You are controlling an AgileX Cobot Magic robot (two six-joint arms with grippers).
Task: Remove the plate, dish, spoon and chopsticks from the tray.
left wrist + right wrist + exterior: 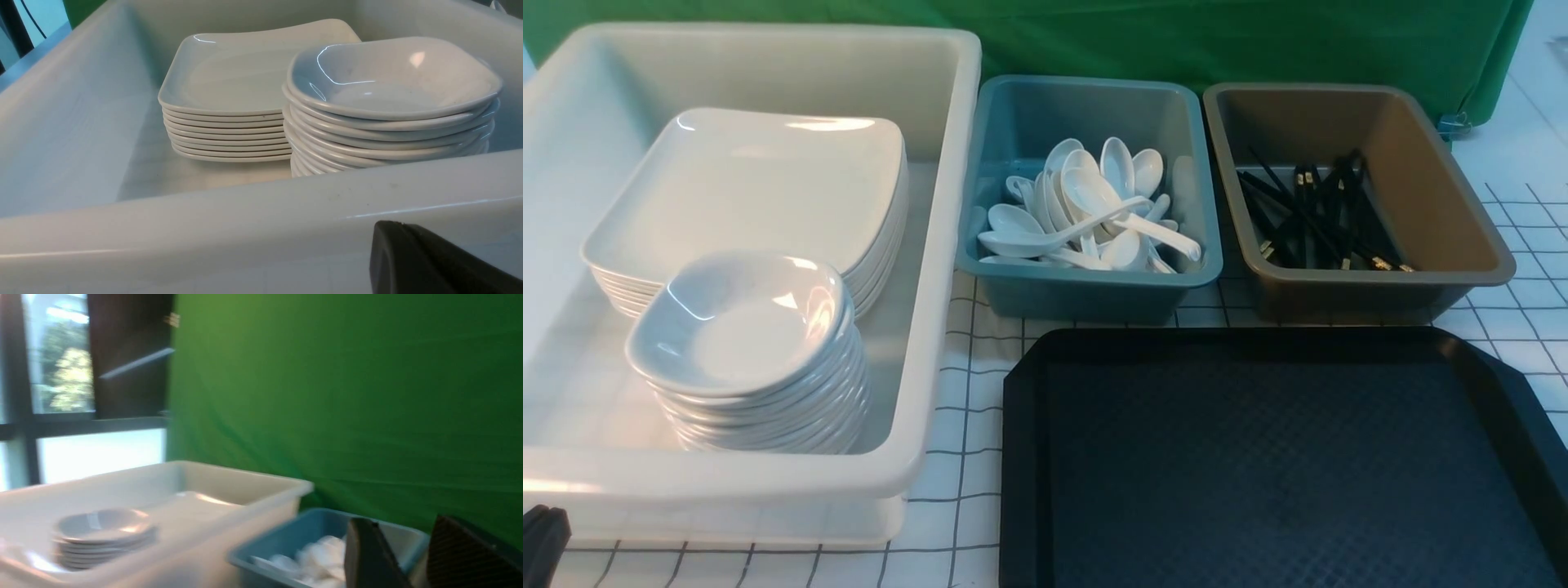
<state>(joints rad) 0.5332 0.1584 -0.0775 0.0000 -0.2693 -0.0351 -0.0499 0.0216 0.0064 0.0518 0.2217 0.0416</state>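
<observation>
The black tray (1282, 457) lies at the front right with nothing on it. A stack of several large white plates (760, 180) and a stack of small white dishes (743, 327) stand inside the white bin (947, 245). White spoons (1086, 212) are piled in the teal bin (1094, 286). Black chopsticks (1315, 212) lie in the brown bin (1462, 245). My left gripper (539, 531) shows at the bottom left corner, shut and empty, just outside the white bin's near wall (245, 212). My right gripper (402, 520) is outside the front view; its wrist view shows it open and empty near the teal bin (286, 535).
The three bins stand in a row behind and left of the tray on a white checked cloth (956, 457). A green curtain (1176, 41) closes off the back. The right wrist view is blurred.
</observation>
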